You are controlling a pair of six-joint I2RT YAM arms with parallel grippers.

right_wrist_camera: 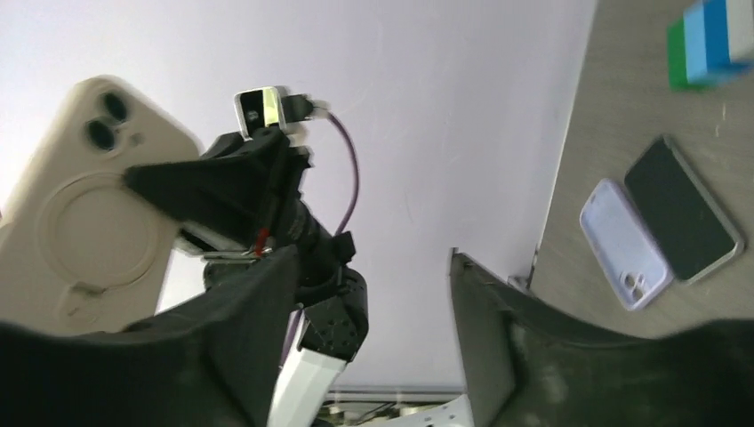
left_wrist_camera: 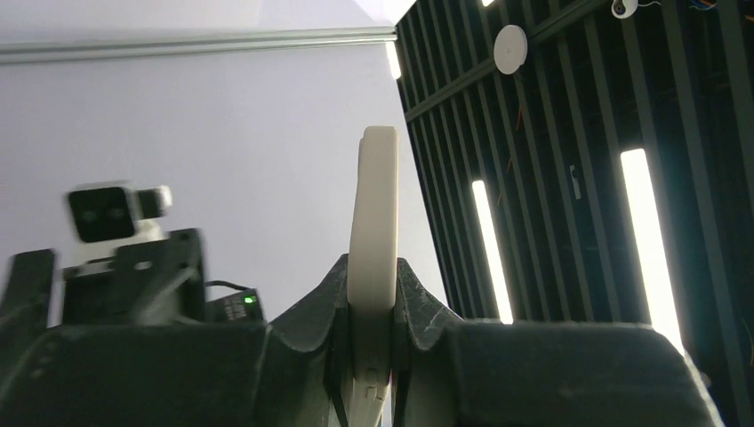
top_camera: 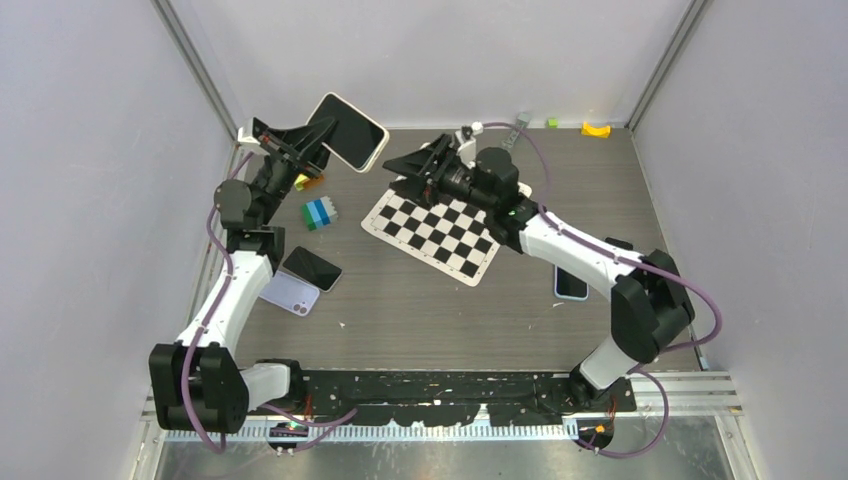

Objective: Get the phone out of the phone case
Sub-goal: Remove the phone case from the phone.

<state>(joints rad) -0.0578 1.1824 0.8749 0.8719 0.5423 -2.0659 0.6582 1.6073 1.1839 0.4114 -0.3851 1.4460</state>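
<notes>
Up over the back-left corner of the table (top_camera: 450, 320), the left claw (top_camera: 312, 142) holds the phone (top_camera: 350, 128) in the air. It is clamped by the side near its upper-left end, with the screen towards the top camera and the cream case (top_camera: 374, 158) showing as a rim around it. The right claw (top_camera: 396, 174) hangs just beside the free end, jaws wide, touching nothing.

The step in hand looks to be the peel. To do it well, I judge the right claw should come at a free corner and catch only the case lip, not lip and glass together. It can then roll the lip back while the left grip stays firm. The left claw pinches case and phone as one, so the corner farthest from that pinch should give first. If the left grip slips, the phone falls to the table.

The left wrist view gives only the case's edge, upright and seated deep between the pads (left_wrist_camera: 418, 302), which confirms the clamp across its thickness. The right wrist view alone shows the case's back, with its lens cut-out and ring. It also shows the empty gap between the right claw's fingers. The top and right wrist views both show how close the right claw is to the phone.
</notes>
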